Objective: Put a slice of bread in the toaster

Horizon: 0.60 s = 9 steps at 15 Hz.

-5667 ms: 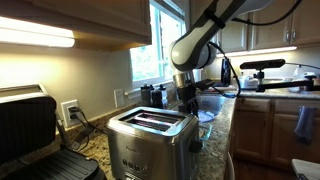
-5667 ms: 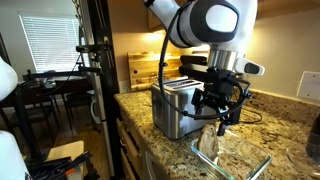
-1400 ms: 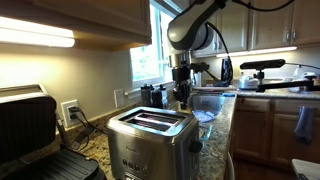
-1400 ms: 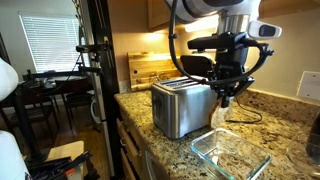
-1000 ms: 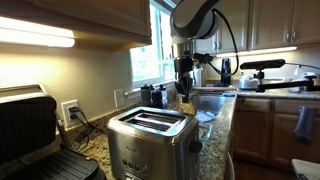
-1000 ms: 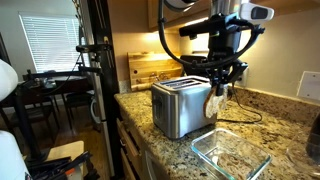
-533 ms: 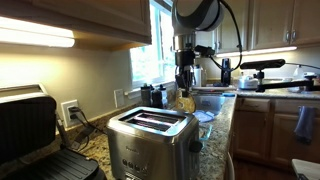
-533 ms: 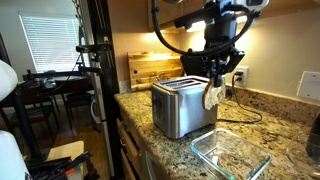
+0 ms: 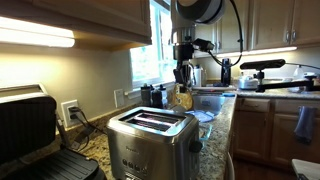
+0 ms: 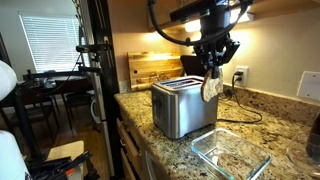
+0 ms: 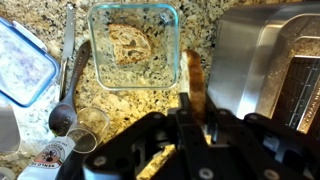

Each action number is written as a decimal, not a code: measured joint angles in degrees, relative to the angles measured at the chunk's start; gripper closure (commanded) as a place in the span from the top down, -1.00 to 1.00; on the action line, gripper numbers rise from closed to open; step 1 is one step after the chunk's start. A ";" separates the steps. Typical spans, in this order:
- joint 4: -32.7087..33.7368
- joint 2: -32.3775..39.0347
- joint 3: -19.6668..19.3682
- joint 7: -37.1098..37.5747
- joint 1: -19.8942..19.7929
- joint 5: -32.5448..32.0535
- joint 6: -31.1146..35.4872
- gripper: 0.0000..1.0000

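Note:
The brushed-steel toaster (image 9: 150,140) stands on the granite counter, its two slots facing up; it also shows in the other exterior view (image 10: 180,106) and at the right of the wrist view (image 11: 265,60). My gripper (image 9: 182,80) (image 10: 211,72) hangs in the air, shut on the slice of bread (image 9: 184,98) (image 10: 211,89). The slice dangles upright below the fingers, partly below the level of the toaster's top and just off its far end. In the wrist view the slice (image 11: 193,82) shows edge-on between the black fingers of the gripper (image 11: 195,108), beside the toaster's edge.
A glass dish (image 10: 232,155) (image 11: 133,45) with another piece of bread sits on the counter beside the toaster. A black grill press (image 9: 30,130) stands at the toaster's other side. A blue-lidded container (image 11: 20,60), a spoon (image 11: 66,70) and a glass (image 11: 88,125) lie nearby.
The gripper has risen with the slice of bread almost straight up from the glass dish. The jaws have closed on the slice.

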 measured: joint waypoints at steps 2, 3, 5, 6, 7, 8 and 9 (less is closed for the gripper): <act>-0.03 -0.58 0.53 0.54 0.45 -0.42 -0.15 -0.86; -0.06 -0.95 0.82 0.88 0.75 -0.67 -0.36 -0.86; -0.09 -1.60 1.44 1.52 1.28 -1.10 -0.93 -0.86; -0.09 -1.95 1.86 2.06 1.45 -1.32 -1.26 -0.86; -0.10 -2.32 2.24 2.60 1.69 -1.51 -1.57 -0.86; -0.17 -2.77 2.68 3.27 2.07 -1.76 -1.98 -0.86; -0.27 -3.27 3.27 4.01 2.42 -1.96 -2.42 -0.86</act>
